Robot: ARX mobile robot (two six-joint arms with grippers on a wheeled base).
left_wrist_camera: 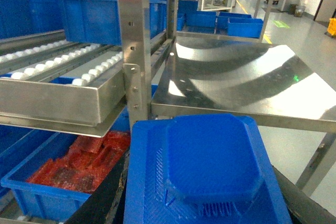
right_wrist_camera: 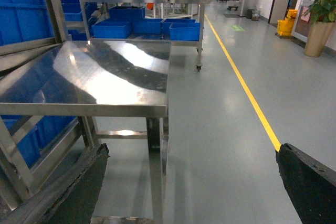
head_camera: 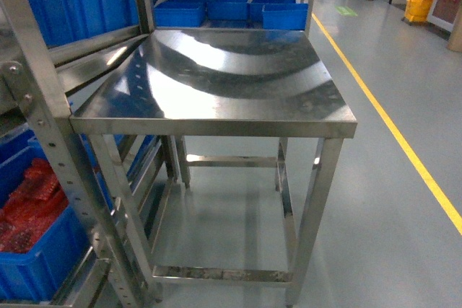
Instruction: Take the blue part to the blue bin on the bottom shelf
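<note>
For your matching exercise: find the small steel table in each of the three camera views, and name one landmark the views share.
Head: the steel table fills the centre.
Left wrist: upper right, beyond the blue part.
Right wrist: left half, corner toward the middle.
Shared landmark: the yellow floor line, right of the table.

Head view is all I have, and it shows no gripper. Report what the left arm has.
Observer: In the left wrist view, a blue ribbed plastic part with a raised octagonal centre sits between the left gripper's dark fingers; the grip itself is hidden.
Operator: Give me the right gripper.
Observer: The right gripper is open, nothing between its black fingers.
Operator: Describe the rack beside the part.
Observer: A steel tier with white rollers stands left of it, above a blue bin of red parts.
</note>
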